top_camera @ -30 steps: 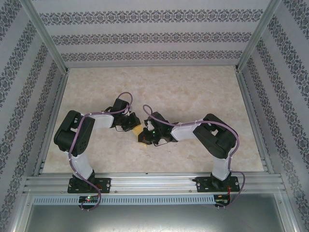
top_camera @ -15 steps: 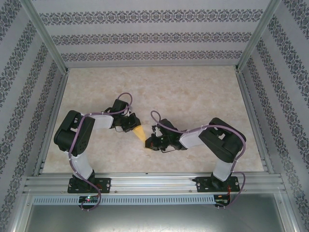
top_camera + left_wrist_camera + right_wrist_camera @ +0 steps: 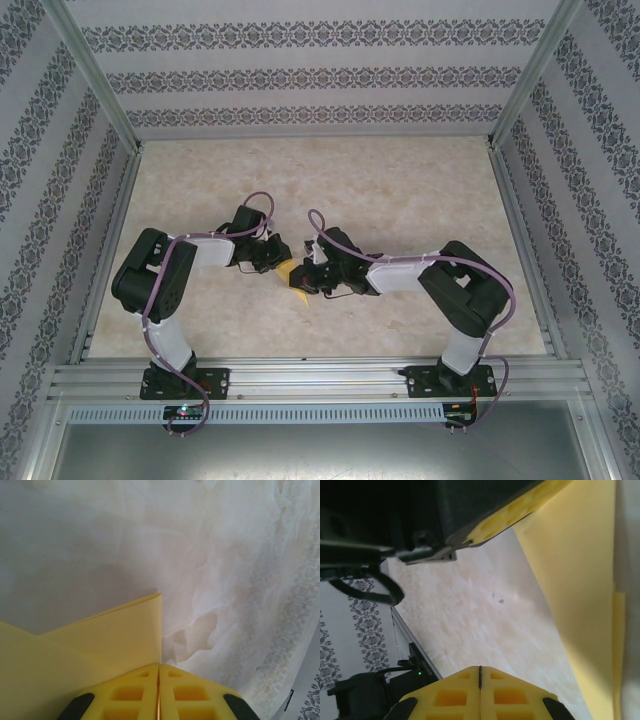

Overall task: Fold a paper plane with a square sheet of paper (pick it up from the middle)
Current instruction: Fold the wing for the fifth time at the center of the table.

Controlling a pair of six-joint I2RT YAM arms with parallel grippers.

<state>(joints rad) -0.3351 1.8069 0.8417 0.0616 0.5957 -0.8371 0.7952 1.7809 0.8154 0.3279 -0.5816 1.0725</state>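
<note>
Left end effector (image 3: 159,672): fingers pressed together, with a thin yellow edge caught in the seam between them, so it is pinching the sheet of paper (image 3: 95,645). The sheet is yellow and already folded. One layer lies over another, and a creased edge runs straight up from the fingertips. From the top view the sheet sits near the middle of the counter (image 3: 400,180), between the two arms, and most of it is covered by them. Right end effector (image 3: 480,672): fingers pressed together with nothing visible between them, poised over bare counter. In the right wrist view the sheet lies to the right of these fingers, and the left end effector's dark body crosses the top of that view.
</note>
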